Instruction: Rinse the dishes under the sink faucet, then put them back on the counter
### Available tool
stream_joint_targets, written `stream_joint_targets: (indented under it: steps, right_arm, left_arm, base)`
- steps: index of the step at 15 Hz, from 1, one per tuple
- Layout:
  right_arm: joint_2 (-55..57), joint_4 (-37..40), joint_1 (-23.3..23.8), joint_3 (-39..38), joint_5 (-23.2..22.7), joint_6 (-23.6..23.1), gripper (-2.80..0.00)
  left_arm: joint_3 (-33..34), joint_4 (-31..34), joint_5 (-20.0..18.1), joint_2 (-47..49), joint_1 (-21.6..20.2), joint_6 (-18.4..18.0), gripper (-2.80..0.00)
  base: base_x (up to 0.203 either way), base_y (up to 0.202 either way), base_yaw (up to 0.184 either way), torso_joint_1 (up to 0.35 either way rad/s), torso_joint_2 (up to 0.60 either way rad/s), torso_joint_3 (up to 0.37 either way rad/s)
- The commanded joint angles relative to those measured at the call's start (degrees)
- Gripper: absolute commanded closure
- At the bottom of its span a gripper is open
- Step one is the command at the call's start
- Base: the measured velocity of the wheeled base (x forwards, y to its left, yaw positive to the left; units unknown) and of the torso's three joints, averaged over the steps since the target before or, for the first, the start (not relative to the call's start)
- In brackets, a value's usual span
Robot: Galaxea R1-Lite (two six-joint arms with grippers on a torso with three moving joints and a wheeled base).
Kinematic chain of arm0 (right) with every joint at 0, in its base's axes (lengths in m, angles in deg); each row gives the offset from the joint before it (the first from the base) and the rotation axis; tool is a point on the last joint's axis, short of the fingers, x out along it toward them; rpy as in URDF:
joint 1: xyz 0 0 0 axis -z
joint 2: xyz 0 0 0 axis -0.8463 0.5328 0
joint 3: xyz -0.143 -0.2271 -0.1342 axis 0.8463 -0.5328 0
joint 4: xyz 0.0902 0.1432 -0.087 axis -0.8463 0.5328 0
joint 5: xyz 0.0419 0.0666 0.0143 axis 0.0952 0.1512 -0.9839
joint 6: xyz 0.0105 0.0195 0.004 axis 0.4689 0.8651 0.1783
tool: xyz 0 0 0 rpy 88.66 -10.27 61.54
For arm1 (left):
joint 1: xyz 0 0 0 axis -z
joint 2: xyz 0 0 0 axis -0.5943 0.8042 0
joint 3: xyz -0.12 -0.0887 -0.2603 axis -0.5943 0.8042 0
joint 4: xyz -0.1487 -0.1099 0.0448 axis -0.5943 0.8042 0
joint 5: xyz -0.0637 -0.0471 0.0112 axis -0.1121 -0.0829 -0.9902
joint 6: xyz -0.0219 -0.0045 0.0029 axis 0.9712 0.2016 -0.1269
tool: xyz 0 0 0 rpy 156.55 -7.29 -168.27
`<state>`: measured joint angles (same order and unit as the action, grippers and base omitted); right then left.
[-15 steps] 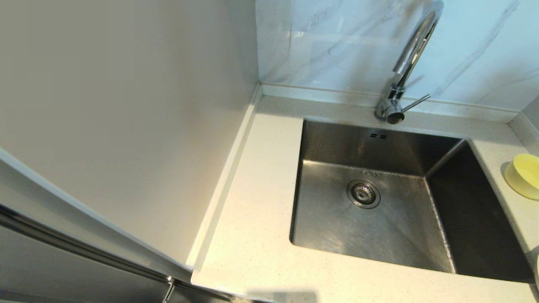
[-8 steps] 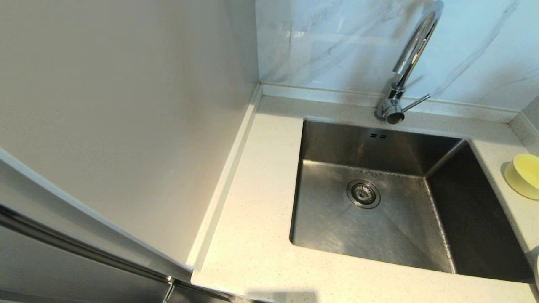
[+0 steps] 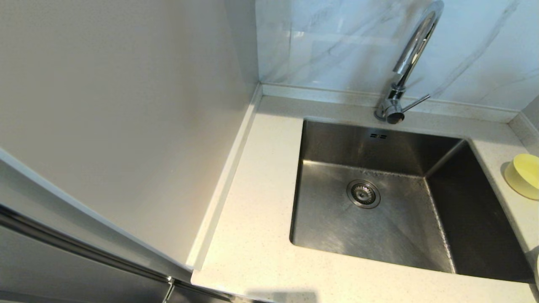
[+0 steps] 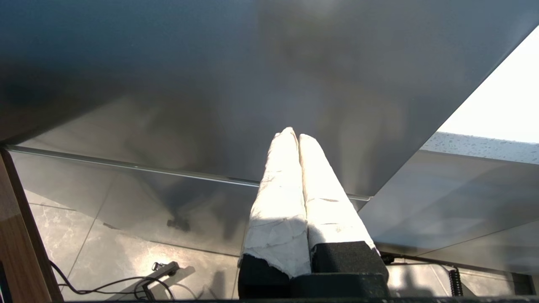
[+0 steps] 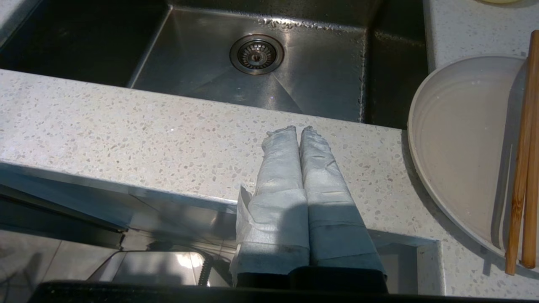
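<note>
The counter is wrapping around the sink, which is sitting square and bare, its drain showing in the middle of the basin floor. A wall of veined marble is standing behind the counter's raised back rim. The faucet is rising from that back edge and arching over the basin, its thin lever sticking out to the robot's right; no water is running from it.

The plate is lying flat on the counter just right of the sink, near the front edge. The chopsticks are resting side by side across the plate's right part. The bowl is sitting on the counter farther back on the same side, well apart from the faucet.

The right gripper is hovering over the counter's front edge, in front of the sink, its padded fingers pressed together and grasping nothing. The left gripper is held up beside a dark cabinet panel, clenched on nothing too.
</note>
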<state>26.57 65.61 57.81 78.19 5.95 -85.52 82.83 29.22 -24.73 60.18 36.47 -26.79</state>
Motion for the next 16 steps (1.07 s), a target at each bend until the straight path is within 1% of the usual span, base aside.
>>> stream_joint_targets:
  steps: [1, 16]
  right_arm:
    - [0.09, 0.08, 0.0, 0.01, 0.01, 0.06, 0.0]
    - [0.09, 0.08, 0.0, 0.01, 0.01, 0.06, 0.0]
  left_arm:
    - [0.0, 0.01, 0.03, 0.0, 0.0, 0.0, 0.0]
    - [0.0, 0.01, 0.03, 0.0, 0.0, 0.0, 0.0]
  base:
    - [0.0, 0.0, 0.0, 0.0, 0.0, 0.0]
    - [0.0, 0.0, 0.0, 0.0, 0.0, 0.0]
